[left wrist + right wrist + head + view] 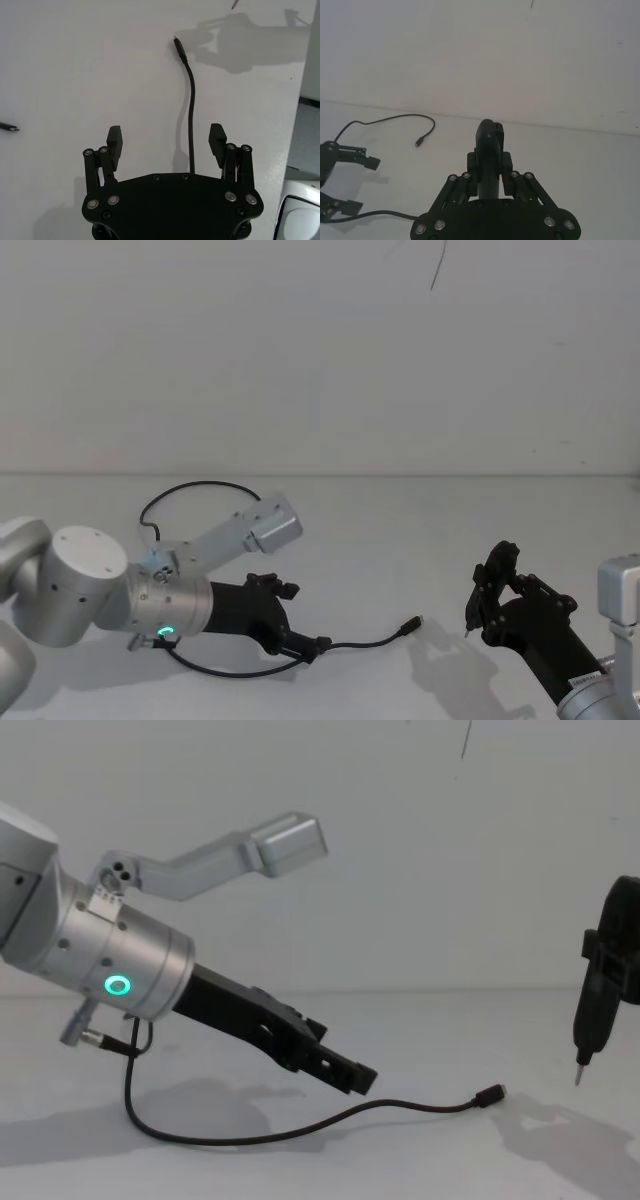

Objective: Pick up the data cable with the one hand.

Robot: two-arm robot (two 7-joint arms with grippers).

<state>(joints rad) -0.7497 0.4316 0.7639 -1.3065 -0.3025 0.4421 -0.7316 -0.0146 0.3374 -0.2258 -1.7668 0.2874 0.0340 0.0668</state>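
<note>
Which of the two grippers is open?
The left gripper: its fingers stand spread above the data cable, holding nothing. The right gripper is shut on a slim black pen-like tool.

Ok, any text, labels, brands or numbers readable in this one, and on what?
No text can be read.
A small white label on the right arm, behind the right pincer clamping the pen-like tool: print too small to read.
The left pincer, open around the data cable: no markings; the green ring on its wrist bears no characters.
</note>
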